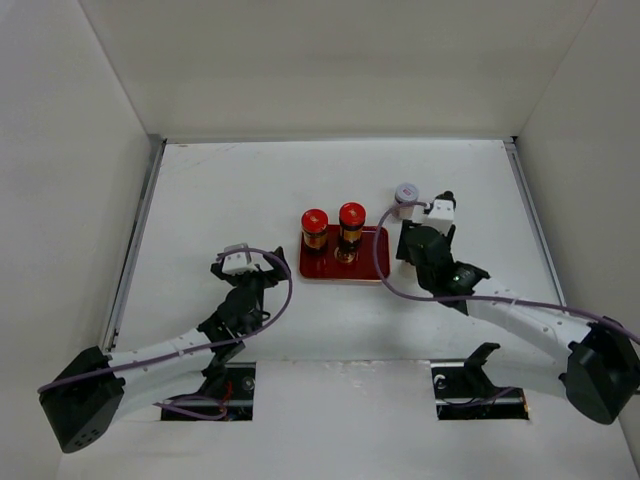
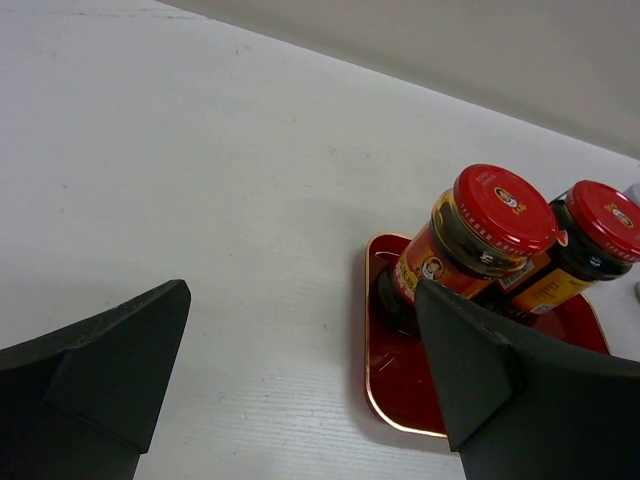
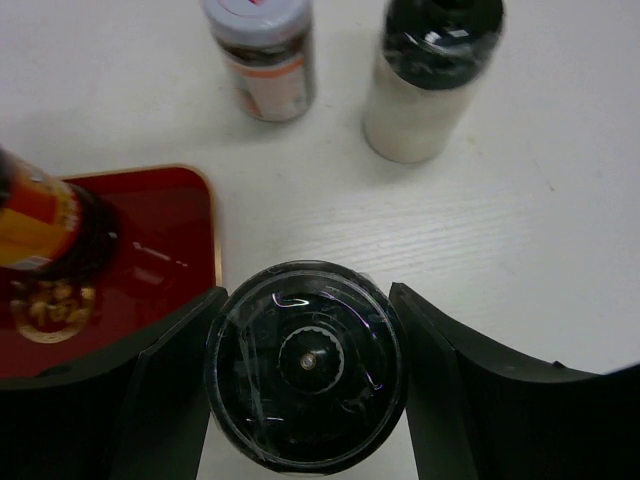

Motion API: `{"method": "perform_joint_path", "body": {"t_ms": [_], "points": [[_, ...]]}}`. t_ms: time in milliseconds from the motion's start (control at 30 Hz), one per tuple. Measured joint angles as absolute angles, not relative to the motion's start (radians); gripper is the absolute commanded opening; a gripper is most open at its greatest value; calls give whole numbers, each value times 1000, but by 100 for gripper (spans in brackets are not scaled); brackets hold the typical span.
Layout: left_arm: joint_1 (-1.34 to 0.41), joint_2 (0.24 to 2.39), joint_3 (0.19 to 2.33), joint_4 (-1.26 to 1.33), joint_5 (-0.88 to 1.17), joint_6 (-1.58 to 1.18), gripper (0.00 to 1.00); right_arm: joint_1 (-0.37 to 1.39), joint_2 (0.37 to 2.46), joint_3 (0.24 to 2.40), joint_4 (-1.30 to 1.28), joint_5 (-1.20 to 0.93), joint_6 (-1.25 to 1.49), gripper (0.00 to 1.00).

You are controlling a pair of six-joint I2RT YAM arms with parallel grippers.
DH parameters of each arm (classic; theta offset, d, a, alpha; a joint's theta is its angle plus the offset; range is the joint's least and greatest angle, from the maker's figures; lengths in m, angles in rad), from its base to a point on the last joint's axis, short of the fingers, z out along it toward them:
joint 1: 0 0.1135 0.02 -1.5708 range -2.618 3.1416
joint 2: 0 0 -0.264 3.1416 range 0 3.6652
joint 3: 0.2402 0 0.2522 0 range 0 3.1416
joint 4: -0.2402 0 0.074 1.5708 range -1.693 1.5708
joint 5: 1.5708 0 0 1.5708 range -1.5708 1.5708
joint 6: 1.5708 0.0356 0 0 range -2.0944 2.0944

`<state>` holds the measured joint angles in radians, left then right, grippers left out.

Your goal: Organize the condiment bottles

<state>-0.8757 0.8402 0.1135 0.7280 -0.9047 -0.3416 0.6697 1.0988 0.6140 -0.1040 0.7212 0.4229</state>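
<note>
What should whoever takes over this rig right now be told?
Left gripper: open, empty, left of the red tray.
Right gripper: fingers closed on a dark-topped bottle beside the tray's right edge.
Done: two red-capped bottles stand on the tray.
To do: the held bottle, plus a pale-capped bottle and a dark-capped, pale-bodied bottle, both on the table beyond it.

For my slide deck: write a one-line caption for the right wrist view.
Right gripper clasps a black-topped bottle beside the red tray; a white-capped bottle and a dark-capped bottle stand beyond.
</note>
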Motion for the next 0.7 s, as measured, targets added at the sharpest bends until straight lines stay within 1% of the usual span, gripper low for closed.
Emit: {"method": "perform_joint_path", "body": {"t_ms": [167, 367, 533, 700], "points": [[-875, 860, 113, 734, -905, -343, 100, 726, 1194, 738, -4, 720, 367, 58], [-864, 843, 113, 737, -905, -344, 100, 735, 1398, 909, 116, 693, 320, 59], [-862, 805, 113, 737, -905, -344, 100, 735, 1516, 942, 151, 669, 310, 58], [-858, 799, 113, 737, -905, -344, 100, 732, 1558, 955, 207, 665, 311, 58]]}}
